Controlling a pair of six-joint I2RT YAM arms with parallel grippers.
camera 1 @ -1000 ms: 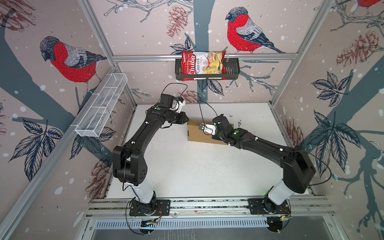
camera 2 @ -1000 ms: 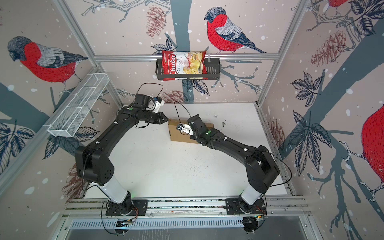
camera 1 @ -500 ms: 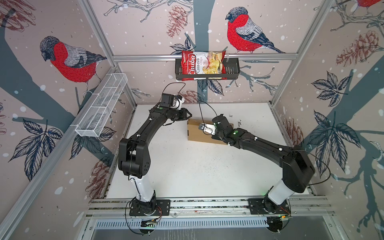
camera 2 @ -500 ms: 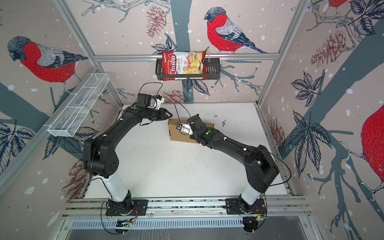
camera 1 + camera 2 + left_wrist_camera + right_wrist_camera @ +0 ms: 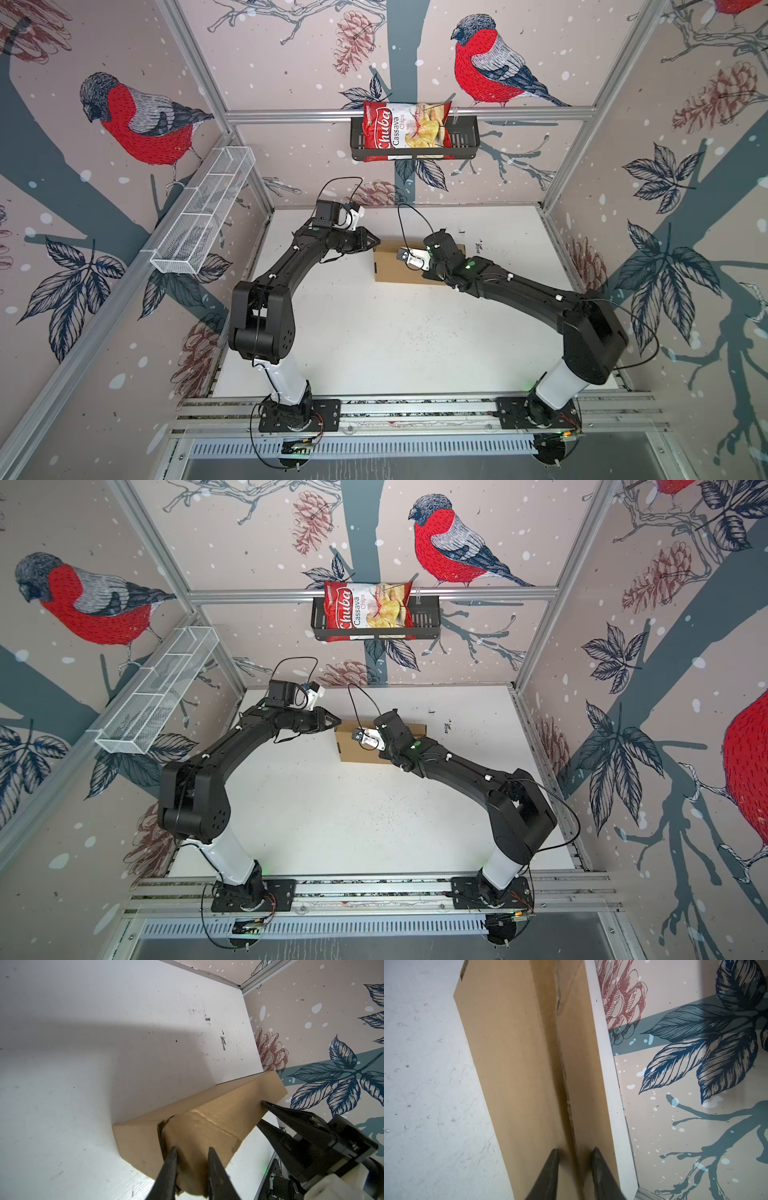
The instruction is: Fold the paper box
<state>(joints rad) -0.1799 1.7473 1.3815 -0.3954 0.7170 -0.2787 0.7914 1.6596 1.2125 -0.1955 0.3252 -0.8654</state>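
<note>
One paper box (image 5: 394,271), chips bag (image 5: 405,131) beyond

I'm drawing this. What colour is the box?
Plain brown. The box shows best in the left wrist view.

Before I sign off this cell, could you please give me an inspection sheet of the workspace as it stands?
Surface: white table, scuffed, with dark specks.
Job's things: brown paper box standing up at rear centre; one end flap looks untucked.
Clutter: nothing seen.
Grippers: left gripper at that end flap, right gripper straddling a box edge; both jaws slightly apart, grip unclear.
Cables: black cable loops above each wrist.
Surroundings: Chuba cassava chips bag in black wall basket; white wire basket on left wall; bird-print walls.
</note>
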